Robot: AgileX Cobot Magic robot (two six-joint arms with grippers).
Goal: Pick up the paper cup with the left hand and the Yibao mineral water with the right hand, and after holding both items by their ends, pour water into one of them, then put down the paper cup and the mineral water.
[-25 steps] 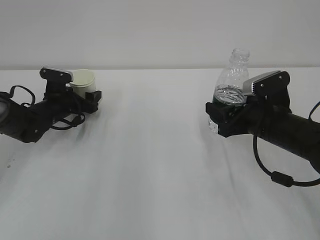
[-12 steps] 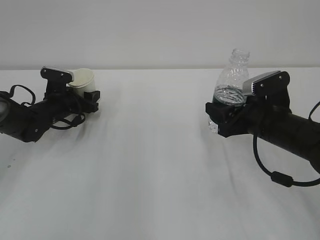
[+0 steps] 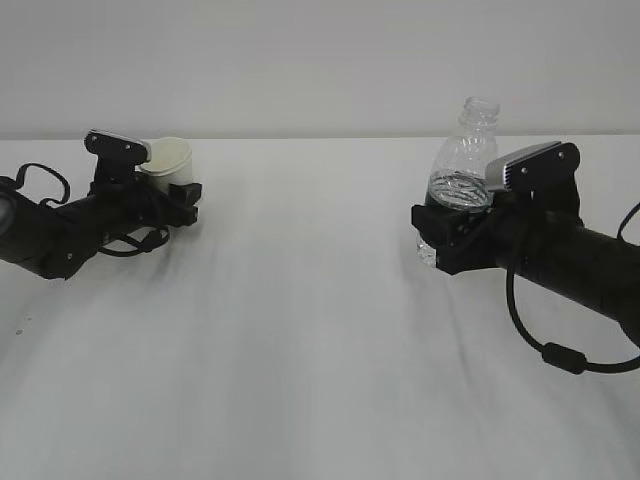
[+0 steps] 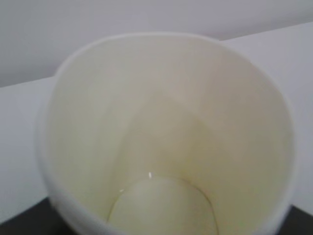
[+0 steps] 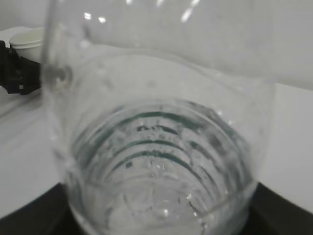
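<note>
On the right, jaws grip the uncapped ribbed bottle (image 3: pixel 462 160); left jaws hold the white cup (image 3: pixel 168 159).

In the exterior view, the lower body of the paper cup (image 3: pixel 167 160) is hidden behind the left claw (image 3: pixel 172 196), and the label band of the Yibao mineral water (image 3: pixel 462 165) is masked by the right claw (image 3: pixel 448 232). Both arms are cut off by the frame edges. In the left wrist view, the cup rim runs past the lower edge and the claw fingers are only partly visible. In the right wrist view, the bottle neck is cropped at the top, its wall is blurred, and the label print is illegible.
</note>
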